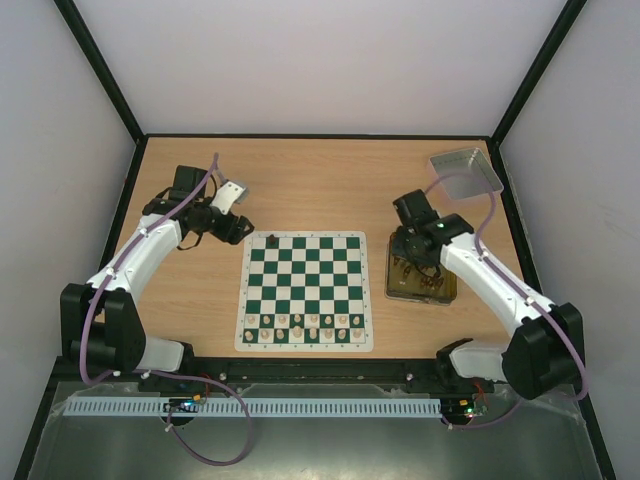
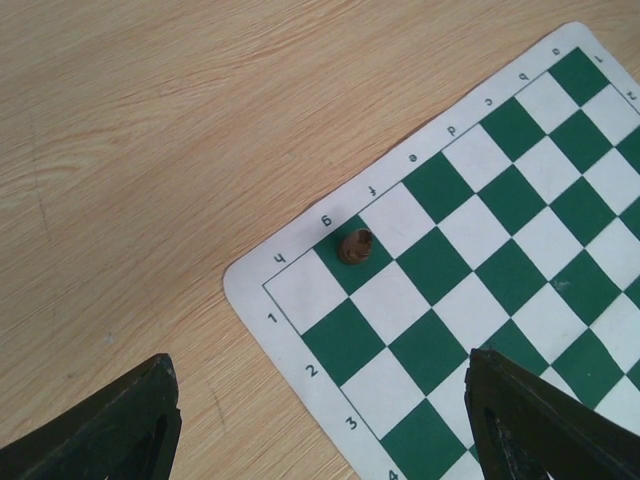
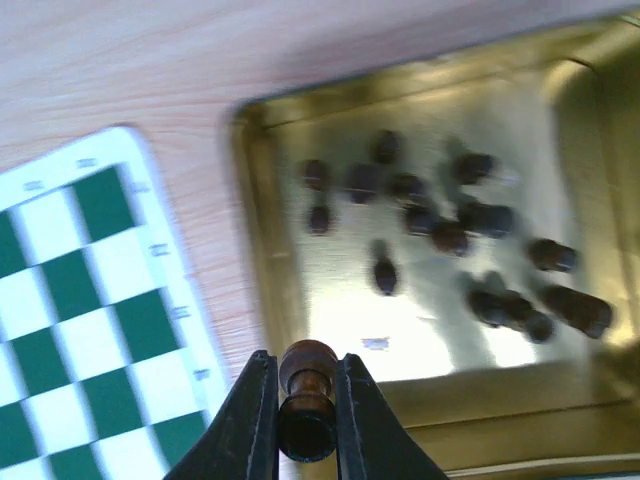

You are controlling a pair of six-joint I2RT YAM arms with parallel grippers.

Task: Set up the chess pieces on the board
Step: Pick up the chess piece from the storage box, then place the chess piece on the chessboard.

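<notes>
Top: left pincer (image 1: 236,226) sits off the far-left corner of the green-and-white chessboard mat (image 1: 305,290). The right pincer (image 1: 411,262) is over the gold rectangular tin (image 1: 440,293).
Left wrist: jaws apart. One dark brown chess piece (image 2: 354,245) stands on a green edge square ahead, seen end-on.
Right wrist: clamped on a second dark brown piece (image 3: 307,400), long axis along the fingers. Loose dark pieces (image 3: 450,230) lie in the tin beyond.
</notes>
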